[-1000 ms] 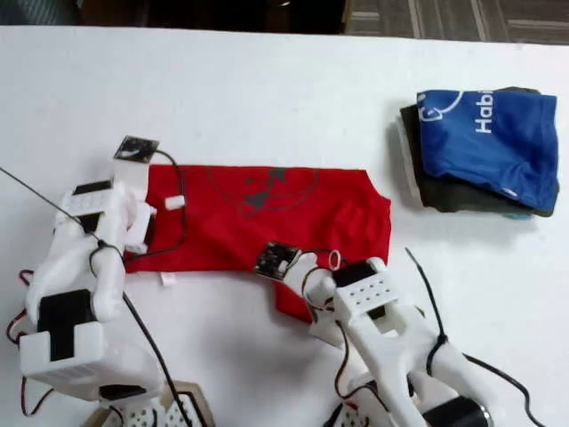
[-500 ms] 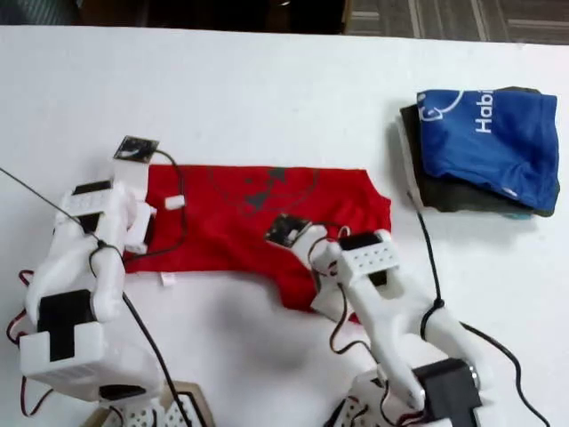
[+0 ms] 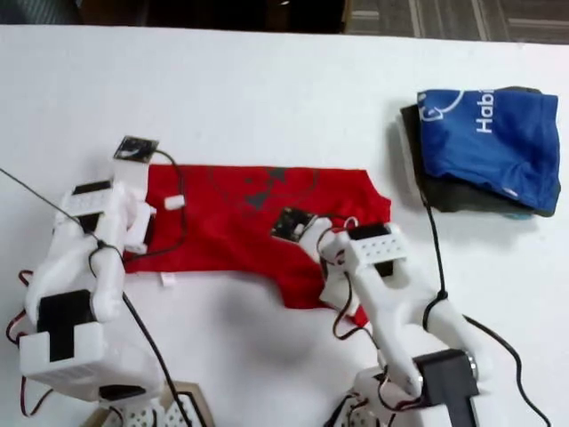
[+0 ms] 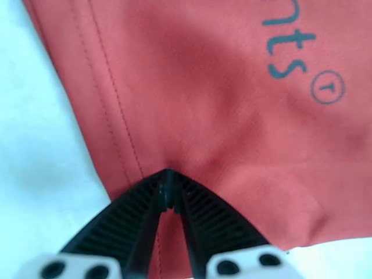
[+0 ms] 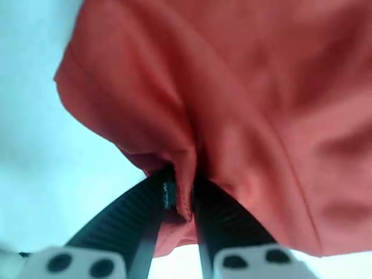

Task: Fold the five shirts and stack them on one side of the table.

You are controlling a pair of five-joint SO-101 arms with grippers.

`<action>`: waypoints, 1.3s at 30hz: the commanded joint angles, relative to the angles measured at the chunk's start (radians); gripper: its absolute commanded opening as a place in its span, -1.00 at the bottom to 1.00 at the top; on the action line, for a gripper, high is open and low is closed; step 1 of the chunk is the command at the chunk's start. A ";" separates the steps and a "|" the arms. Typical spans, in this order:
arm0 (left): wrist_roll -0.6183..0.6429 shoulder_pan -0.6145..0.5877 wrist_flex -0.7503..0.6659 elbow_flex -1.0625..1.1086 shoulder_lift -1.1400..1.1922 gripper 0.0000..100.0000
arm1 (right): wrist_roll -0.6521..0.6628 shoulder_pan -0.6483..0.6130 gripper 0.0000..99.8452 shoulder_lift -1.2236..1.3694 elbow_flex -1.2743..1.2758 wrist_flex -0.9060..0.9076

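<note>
A red shirt [image 3: 258,218] with a dark print lies spread across the middle of the white table [image 3: 267,89]. My left gripper [image 4: 167,195] is shut on the red shirt [image 4: 232,116] beside its stitched hem, at the shirt's left end in the high view. Over the shirt's front right part, my right gripper [image 5: 177,200] is shut on a raised bunch of the red shirt [image 5: 232,116]. In the high view a flap of the cloth hangs below the right arm [image 3: 373,258]. At the right side of the table is a stack of folded shirts, a blue one [image 3: 489,142] on top of dark ones [image 3: 444,191].
The left arm's white body [image 3: 80,267] stands at the front left, with cables trailing over the table. Bare table stretches behind the red shirt and to the far left. The table's back edge runs along the top of the high view.
The right arm has moved to the right and away from the front edge, dragging the gripped flap of red cloth with it. The left arm has kept still.
</note>
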 commanded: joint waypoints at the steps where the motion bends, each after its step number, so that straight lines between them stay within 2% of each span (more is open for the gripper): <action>1: 0.006 -0.009 -0.029 0.004 -0.003 -0.95 | 0.008 0.021 -0.96 0.016 -0.060 0.021; 9: 0.006 -0.009 -0.029 0.004 -0.003 -0.95 | 0.009 0.093 -0.96 0.024 -0.381 0.205; 16: 0.006 -0.009 -0.029 0.004 -0.003 -0.95 | 0.009 0.102 -0.96 0.041 -0.572 0.216; 29: 0.006 -0.009 -0.028 0.004 -0.003 -0.95 | 0.002 0.108 -0.96 0.426 -0.907 0.209; 33: 0.006 -0.009 -0.028 0.004 -0.003 -0.95 | -0.003 0.108 -0.78 0.479 -0.953 0.211; 36: 0.006 -0.009 -0.028 0.004 -0.003 -0.95 | -0.086 0.116 -0.66 0.496 -0.987 0.206; 39: 0.006 -0.009 -0.028 0.004 -0.003 -0.95 | -0.216 0.148 -0.70 0.496 -1.043 0.191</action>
